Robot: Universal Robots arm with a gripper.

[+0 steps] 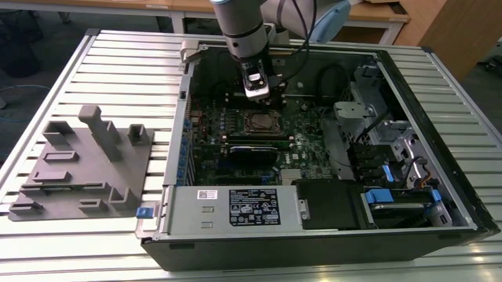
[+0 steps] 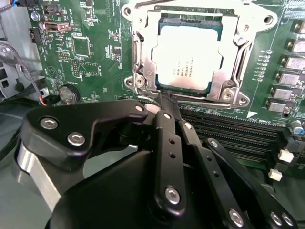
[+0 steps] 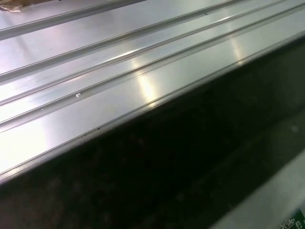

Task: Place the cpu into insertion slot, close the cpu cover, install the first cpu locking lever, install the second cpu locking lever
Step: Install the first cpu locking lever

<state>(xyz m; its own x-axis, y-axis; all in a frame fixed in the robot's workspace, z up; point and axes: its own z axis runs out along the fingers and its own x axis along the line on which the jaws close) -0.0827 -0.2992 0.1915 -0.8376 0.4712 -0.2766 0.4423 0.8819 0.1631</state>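
Fingers (image 2: 164, 138): black, drawn together to a narrow tip; nothing is pinched between them.
Gripper (image 2: 169, 104): tip touches or sits just beside the edge of the cpu cover that lies toward the memory slots; in the exterior view it hangs inside the computer case (image 1: 314, 235), over the motherboard's far part.
Cpu (image 2: 183, 55): square chip with a silvery-grey top, lying flat in the insertion slot (image 2: 190, 21).
Cpu cover (image 2: 143, 52): silvery metal frame lying down around the cpu, chip showing through its window.
Locking levers: position cannot be told.
Motherboard (image 2: 90, 62): green board on the case floor, socket near its far edge in the exterior view.
Memory slots (image 2: 228, 131): long narrow black slots, just beside the socket.
Coin battery (image 2: 68, 94): round, on the board, apart from the socket.
Computer case: black tower on its side, open, toward the bench's edge at the exterior view's right.
Grey fixture (image 1: 79, 170): moulded holder with upright posts, by the bench's edge at the exterior view's left.
Bench (image 1: 126, 70): ribbed metal top; its ribs also show in the first wrist view.
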